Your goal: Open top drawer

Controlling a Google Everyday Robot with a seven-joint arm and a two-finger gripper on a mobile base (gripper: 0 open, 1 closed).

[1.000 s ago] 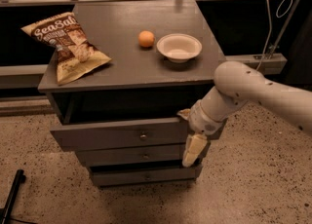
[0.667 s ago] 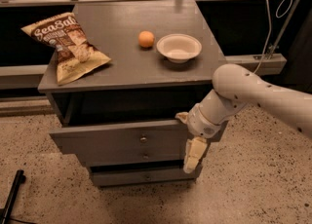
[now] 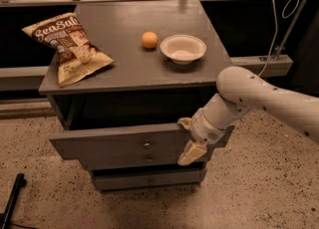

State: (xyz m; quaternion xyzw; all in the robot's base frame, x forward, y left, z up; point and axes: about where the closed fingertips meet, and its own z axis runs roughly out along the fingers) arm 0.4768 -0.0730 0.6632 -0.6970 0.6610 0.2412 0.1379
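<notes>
The top drawer of the grey cabinet is pulled partly out, its small round knob at the front's centre. My gripper is at the right part of that drawer's front. Its fingers stand apart, the upper fingertip hooked at the front's top edge and the lower one hanging in front of its bottom edge. The white arm comes in from the right. The drawer's inside is dark and hidden.
On the cabinet top lie a chip bag, an orange and a white bowl. Two shorter drawers sit shut below. A black leg stands at lower left. Cables hang at right.
The top drawer has slid further out toward the camera. My gripper has moved down and forward with the drawer front.
</notes>
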